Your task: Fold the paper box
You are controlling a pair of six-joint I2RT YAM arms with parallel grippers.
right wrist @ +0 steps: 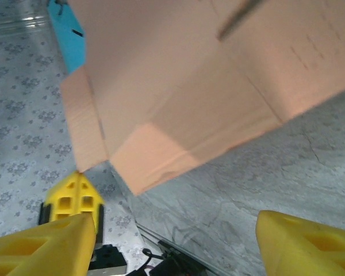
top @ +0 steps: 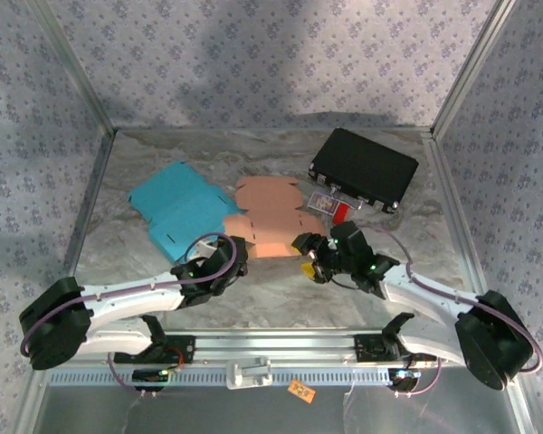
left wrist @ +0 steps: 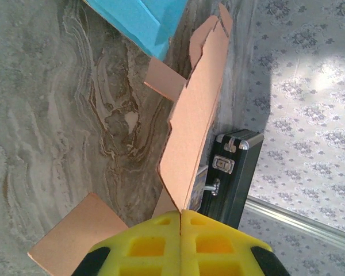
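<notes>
Yellow fingertips of the left gripper (left wrist: 180, 230) are pressed together on the lower edge of the paper box (left wrist: 192, 132), pinching a thin salmon panel that rises upright and slightly tilted away from them. Another flap of the same box hangs in the air just left of the fingertips.

On the other side, the right gripper (right wrist: 175, 241) has its fingers (right wrist: 43, 244) spread wide. The box's underside hangs ahead of and above them, and nothing sits between the fingers. Past the box's lifted corner, that wrist view shows the left gripper's tip touching the flap.

From overhead the box lies at mid-table, between the two grippers, with the left one at its near left corner and the right one at its near right edge. Bare marble is open nearer the arms and along the left side.

A blue box blank (top: 176, 212) meets the box's left edge. Beyond the right edge, some small red and white items lie in front of a black case (top: 362, 167) near the back wall.
</notes>
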